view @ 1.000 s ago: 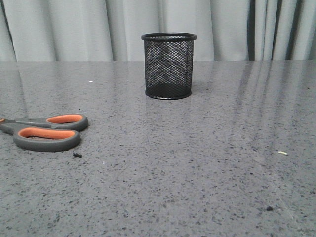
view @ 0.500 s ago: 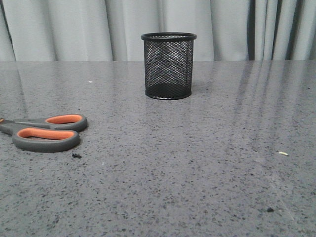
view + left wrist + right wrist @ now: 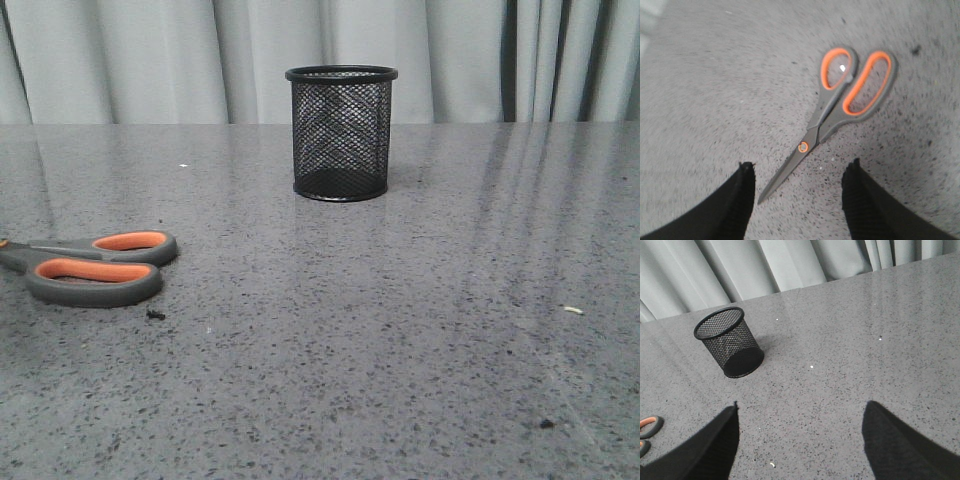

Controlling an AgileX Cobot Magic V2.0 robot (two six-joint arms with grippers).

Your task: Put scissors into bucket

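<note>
The scissors (image 3: 95,268) lie flat on the grey table at the left, dark grey handles lined in orange, blades running off the left edge of the front view. In the left wrist view the scissors (image 3: 832,115) lie closed, blade tip between the fingers of my open left gripper (image 3: 800,172), which hovers above them. The bucket (image 3: 341,133), a black wire-mesh cup, stands upright and empty at the far middle; it also shows in the right wrist view (image 3: 730,342). My right gripper (image 3: 800,410) is open and empty above bare table. Neither gripper shows in the front view.
Grey curtains (image 3: 150,60) hang behind the table's far edge. A small white scrap (image 3: 572,310) lies at the right, a dark crumb (image 3: 155,315) lies near the scissors' handles, and another dark speck (image 3: 546,423) sits at the front right.
The scissors and bucket have not moved. The front view barely shifts.
</note>
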